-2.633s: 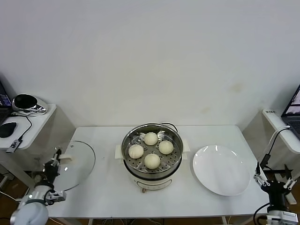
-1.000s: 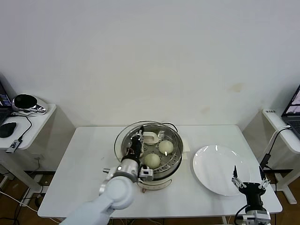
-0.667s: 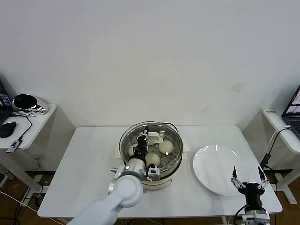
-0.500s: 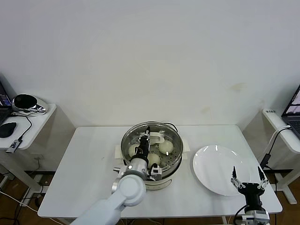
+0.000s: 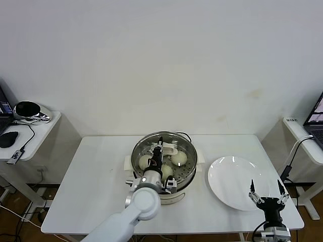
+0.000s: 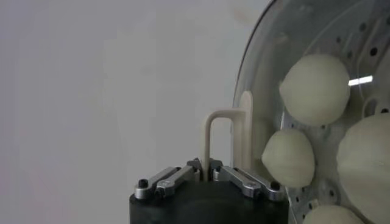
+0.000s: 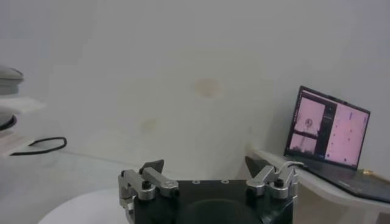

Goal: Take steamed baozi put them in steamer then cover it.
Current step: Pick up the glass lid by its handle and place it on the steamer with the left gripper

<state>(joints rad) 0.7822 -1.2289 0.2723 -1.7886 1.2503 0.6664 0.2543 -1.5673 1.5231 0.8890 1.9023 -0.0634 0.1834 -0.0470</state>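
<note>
Counter (image 5: 96, 176) first: a white rectangular top against a plain pale wall, with low side tables at both ends, the one on my left carrying a shiny rounded object (image 5: 28, 111) and a dark mouse (image 5: 7, 139). My left gripper (image 5: 160, 147) reaches over the steamer (image 5: 187, 174) at the counter's middle, jaws pinched shut on the white handle (image 6: 220, 135) of the clear glass lid (image 6: 253, 91), which lies over the pot. Through the glass I see the steamed baozi (image 6: 314, 89) resting on the perforated tray. A flat white plate (image 5: 234, 181) sits on the counter just to the steamer's right. My right gripper (image 5: 269, 198) hangs low at the counter's near right corner, jaws spread wide and holding nothing; a lit laptop (image 7: 327, 136) stands on the side table beyond it.
</note>
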